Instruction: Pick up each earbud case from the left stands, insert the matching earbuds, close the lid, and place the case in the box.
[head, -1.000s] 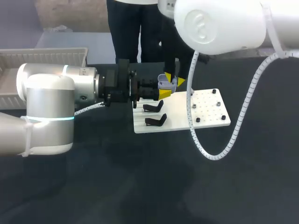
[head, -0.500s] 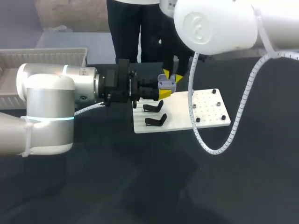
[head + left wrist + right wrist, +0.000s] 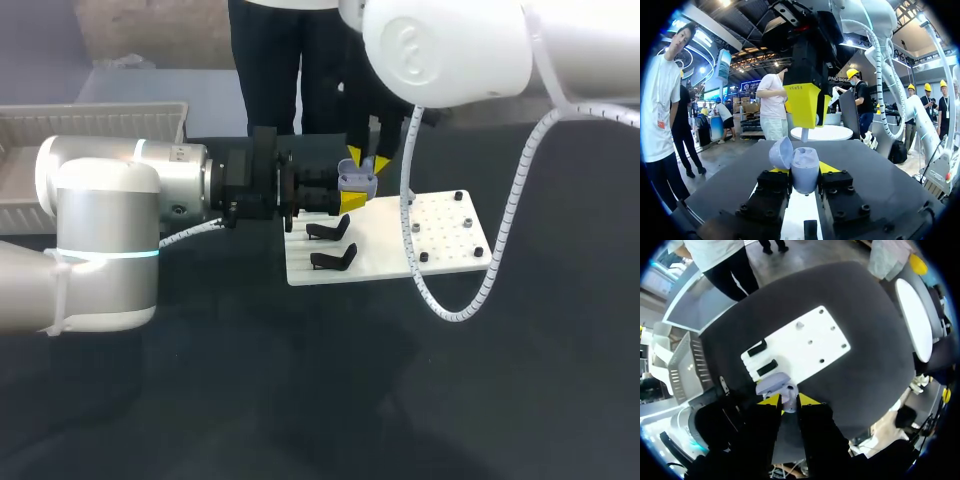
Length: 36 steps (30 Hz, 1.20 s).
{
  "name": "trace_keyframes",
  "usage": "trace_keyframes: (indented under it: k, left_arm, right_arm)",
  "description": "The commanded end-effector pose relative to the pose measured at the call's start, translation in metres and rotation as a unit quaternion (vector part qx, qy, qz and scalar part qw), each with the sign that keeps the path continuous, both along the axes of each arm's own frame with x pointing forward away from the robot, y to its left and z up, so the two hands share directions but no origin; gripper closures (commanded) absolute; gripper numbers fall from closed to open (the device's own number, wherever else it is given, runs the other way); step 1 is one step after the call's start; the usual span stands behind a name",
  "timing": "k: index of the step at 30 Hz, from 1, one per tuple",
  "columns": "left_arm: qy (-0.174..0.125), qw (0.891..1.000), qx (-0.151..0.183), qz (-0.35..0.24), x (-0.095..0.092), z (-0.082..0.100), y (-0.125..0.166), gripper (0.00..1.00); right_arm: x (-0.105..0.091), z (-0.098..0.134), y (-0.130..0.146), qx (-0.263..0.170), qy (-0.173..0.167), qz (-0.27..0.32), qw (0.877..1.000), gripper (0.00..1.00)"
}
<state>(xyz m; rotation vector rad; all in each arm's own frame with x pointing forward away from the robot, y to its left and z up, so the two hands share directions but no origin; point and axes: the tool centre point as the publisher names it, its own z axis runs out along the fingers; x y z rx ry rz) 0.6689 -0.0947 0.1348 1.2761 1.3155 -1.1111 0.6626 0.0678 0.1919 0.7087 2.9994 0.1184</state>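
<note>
Case [image 3: 356, 182], lavender and with its lid standing open, is being held above the table [image 3: 300, 400], near the left end of the white board [image 3: 445, 240].

At the far left, the white box [image 3: 90, 118] is sitting by the table's edge, well apart from the case. The left arm is coming in from that side and lying roughly level. The left claw [image 3: 346, 196] is clenching the case from two sides. The case's body is standing upright between the claw's black fingers, and the lid [image 3: 781, 152] is tilting off to one side.

Just above the open case, the right claw [image 3: 367, 160] is pointing straight down. Its yellow tips are sitting close together and gripping a small white earbud [image 3: 804, 134]. The earbud's lower end is hanging right over the case's opening; whether it is touching the case cannot be told.

Below and to the right of both claws, the board is lying flat on the dark table. Two black stands [image 3: 328, 230] are sitting one behind the other on the board's left part, near the case. Several small dark studs [image 3: 457, 196] are dotting the board's right part.
</note>
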Motion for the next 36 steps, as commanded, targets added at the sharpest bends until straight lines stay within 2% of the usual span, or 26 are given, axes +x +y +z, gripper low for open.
trace_keyframes:
  k: [1, 19, 36]
  left_arm:
    - [-0.003, 1.000, -0.003, 0.002, -0.0008, -0.0013, 0.0002, 1.00]
    - [-0.003, 1.000, -0.003, 0.002, -0.0008, -0.0013, 0.0002, 1.00]
    - [-0.003, 1.000, -0.003, 0.002, -0.0008, -0.0013, 0.0002, 1.00]
  right_arm:
    - [0.0044, -0.0016, 0.0031, -0.002, 0.004, 0.005, 1.000, 1.00]
    - [0.0012, -0.0051, 0.0016, -0.004, 0.006, 0.014, 1.000, 1.00]
    - [0.0059, -0.0110, 0.0008, -0.006, 0.010, 0.014, 1.000, 1.00]
